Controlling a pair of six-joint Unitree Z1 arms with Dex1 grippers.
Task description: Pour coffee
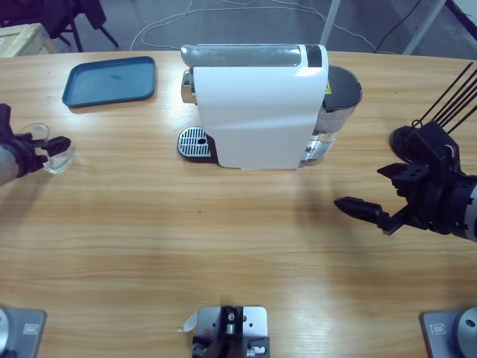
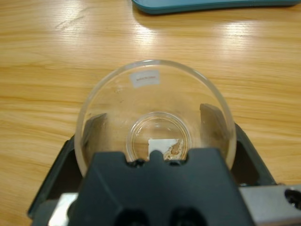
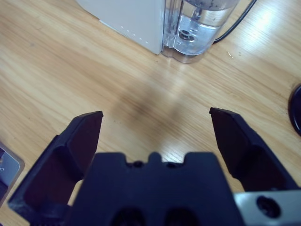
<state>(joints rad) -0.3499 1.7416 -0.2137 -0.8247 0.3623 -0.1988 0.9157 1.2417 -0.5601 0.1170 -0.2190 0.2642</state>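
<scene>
**Left pincer gripping the glass cup at the desk's edge**

The left pincer (image 1: 46,148) is closing its two black jaws around a small clear glass cup (image 2: 155,122), one jaw on each side of the wall, at the left end of the long wooden desk (image 1: 223,239). The cup is standing upright on the wood; a white label is showing on its far wall and a brownish trace on its bottom. A flat teal plastic tray (image 1: 110,80) is lying just beyond it. The white boxy coffee machine (image 1: 257,108) is sitting well apart from the cup near the desk's middle, its round metal drip grate (image 1: 194,140) facing left and its clear water tank (image 3: 200,28) at the right. The right pincer (image 3: 155,125) is hovering over bare wood near the tank, jaws spread wide and holding nothing.
</scene>
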